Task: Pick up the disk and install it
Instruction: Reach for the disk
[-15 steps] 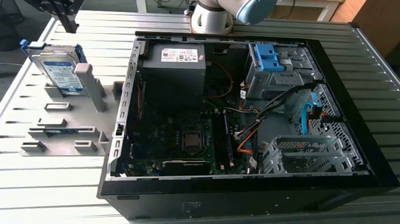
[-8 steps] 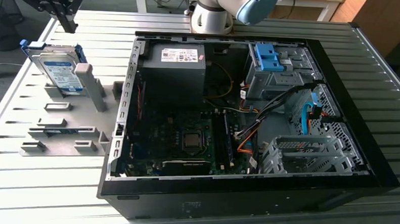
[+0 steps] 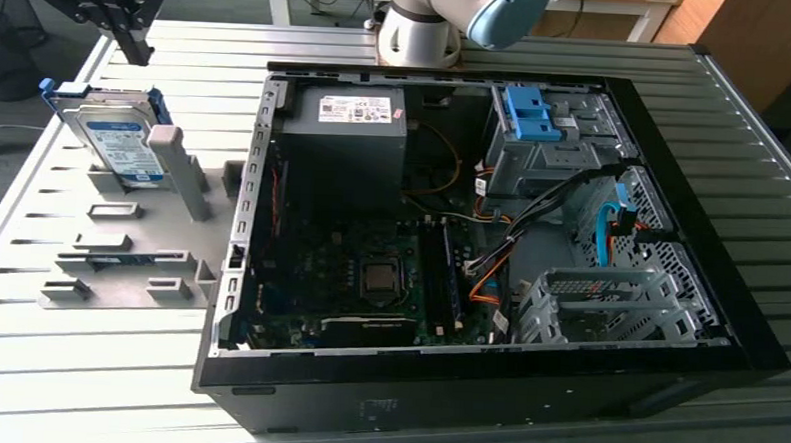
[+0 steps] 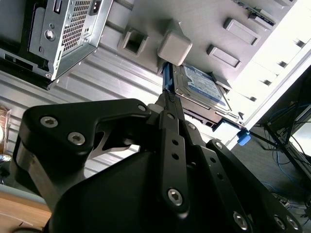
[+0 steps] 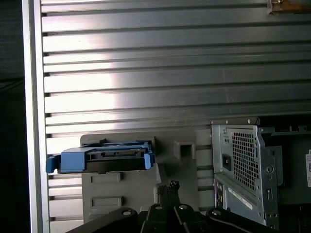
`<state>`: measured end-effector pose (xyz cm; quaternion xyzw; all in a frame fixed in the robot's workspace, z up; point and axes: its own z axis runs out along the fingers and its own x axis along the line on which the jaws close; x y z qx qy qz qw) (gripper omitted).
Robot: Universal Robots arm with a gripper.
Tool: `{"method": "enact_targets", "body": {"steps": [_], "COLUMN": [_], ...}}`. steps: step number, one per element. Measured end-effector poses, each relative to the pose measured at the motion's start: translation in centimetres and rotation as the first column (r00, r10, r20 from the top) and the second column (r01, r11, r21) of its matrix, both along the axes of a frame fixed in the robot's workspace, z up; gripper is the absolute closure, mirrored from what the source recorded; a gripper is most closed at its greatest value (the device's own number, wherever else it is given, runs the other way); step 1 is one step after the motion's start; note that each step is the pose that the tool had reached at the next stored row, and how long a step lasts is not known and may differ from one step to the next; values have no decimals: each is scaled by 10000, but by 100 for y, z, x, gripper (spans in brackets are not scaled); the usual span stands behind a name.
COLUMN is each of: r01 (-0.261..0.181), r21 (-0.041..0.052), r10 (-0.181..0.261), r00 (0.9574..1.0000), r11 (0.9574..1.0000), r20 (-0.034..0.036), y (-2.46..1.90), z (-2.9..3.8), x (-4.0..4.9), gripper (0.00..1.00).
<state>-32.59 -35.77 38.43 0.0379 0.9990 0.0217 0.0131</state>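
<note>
The disk (image 3: 116, 139) is a silver-grey drive with a white-and-blue label in a blue bracket. It stands on edge in a grey holder plate (image 3: 126, 270) at the exterior view's left, beside the open computer case (image 3: 727, 286). My gripper (image 3: 137, 55) hangs above and just behind the disk, apart from it, with its black fingers closed together and nothing between them. Both wrist views look past the fingertips (image 4: 169, 97) (image 5: 170, 185) to the disk (image 4: 201, 82) (image 5: 104, 155) below.
Inside the case sit a grey power supply (image 3: 346, 129), a blue drive-bay latch (image 3: 531, 112), a metal drive cage (image 3: 606, 301) and loose cables. A grey post (image 3: 184, 172) rises from the holder plate next to the disk. The arm's base (image 3: 424, 28) stands behind the case on the slatted table.
</note>
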Motion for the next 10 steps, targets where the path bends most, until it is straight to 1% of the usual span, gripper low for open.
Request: {"method": "enact_targets", "body": {"steps": [2,4,10], "r01": [1,0,-1], "r21": [0,-1,0], "r10": [-1,0,1], "r00": [10000,10000,10000], "r11": [10000,10000,10000], "r20": [0,-1,1], "y": [0,0,12], "z": [0,0,-3], "x": [-7,-44,-300], "gripper": [89,89,89]}}
